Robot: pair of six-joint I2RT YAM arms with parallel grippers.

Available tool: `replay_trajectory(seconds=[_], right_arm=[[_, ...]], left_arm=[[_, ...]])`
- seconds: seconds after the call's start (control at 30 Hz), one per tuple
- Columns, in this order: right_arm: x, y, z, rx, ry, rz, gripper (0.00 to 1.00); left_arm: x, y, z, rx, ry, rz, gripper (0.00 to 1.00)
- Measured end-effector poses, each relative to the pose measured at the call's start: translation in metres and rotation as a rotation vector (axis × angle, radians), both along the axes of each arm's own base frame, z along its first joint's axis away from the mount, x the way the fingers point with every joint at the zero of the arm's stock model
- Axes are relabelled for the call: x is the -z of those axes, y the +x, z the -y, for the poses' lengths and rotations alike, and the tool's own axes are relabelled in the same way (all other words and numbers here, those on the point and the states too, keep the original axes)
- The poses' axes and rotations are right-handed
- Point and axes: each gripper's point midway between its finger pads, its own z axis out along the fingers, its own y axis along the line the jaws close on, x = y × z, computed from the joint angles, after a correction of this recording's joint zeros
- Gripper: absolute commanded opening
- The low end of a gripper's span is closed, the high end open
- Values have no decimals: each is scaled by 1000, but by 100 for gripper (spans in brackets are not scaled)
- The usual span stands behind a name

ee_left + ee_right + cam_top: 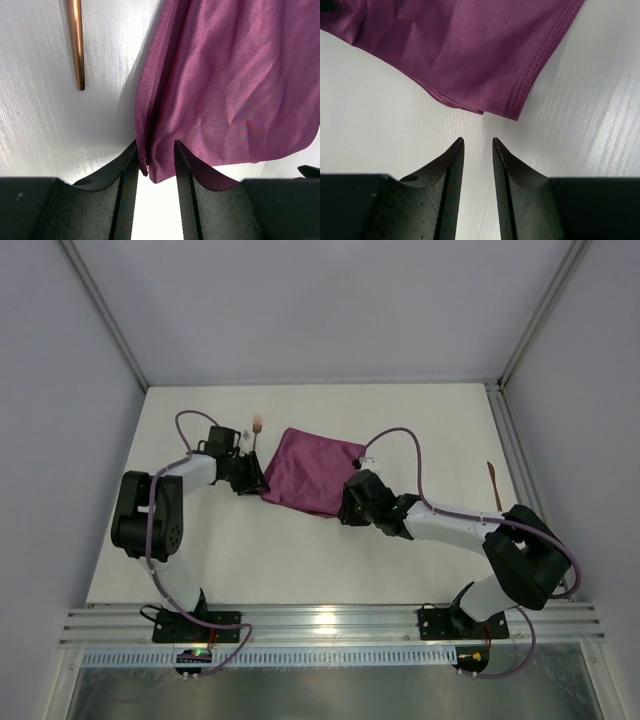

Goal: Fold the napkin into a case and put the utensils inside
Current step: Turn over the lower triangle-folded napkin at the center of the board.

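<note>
The magenta napkin [312, 472] lies folded into a rough square at the middle of the table. My left gripper [250, 480] is at its near-left corner. In the left wrist view the jaws [155, 145] stand open with that corner of the napkin [230, 85] between their tips. My right gripper [350, 502] is at the napkin's near-right corner, open and empty [478, 141]. That corner of the napkin [470, 55] lies just ahead of its tips. The fork [256, 432] lies left of the napkin; its copper handle [76, 45] shows in the left wrist view. The second utensil [494, 485] lies far right.
A metal frame rail [508, 440] runs along the right edge of the white table, close to the second utensil. Grey walls close in the back and the sides. The arm bases stand at the near edge [320, 620].
</note>
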Motion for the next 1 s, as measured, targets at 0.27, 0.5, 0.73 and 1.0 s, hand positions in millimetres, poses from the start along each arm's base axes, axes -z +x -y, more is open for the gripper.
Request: replay_trajectory(seconds=[0.27, 0.5, 0.73, 1.0], right_arm=[[22, 3, -5, 21, -9, -31, 33], [21, 6, -10, 26, 12, -20, 33], [23, 4, -10, 29, 14, -22, 32], [31, 5, -12, 36, 14, -34, 32]], left_arm=[[1, -4, 4, 21, 5, -8, 32], [-1, -6, -1, 39, 45, 7, 40], [-44, 4, -27, 57, 198, 181, 43], [-48, -3, -13, 150, 248, 226, 42]])
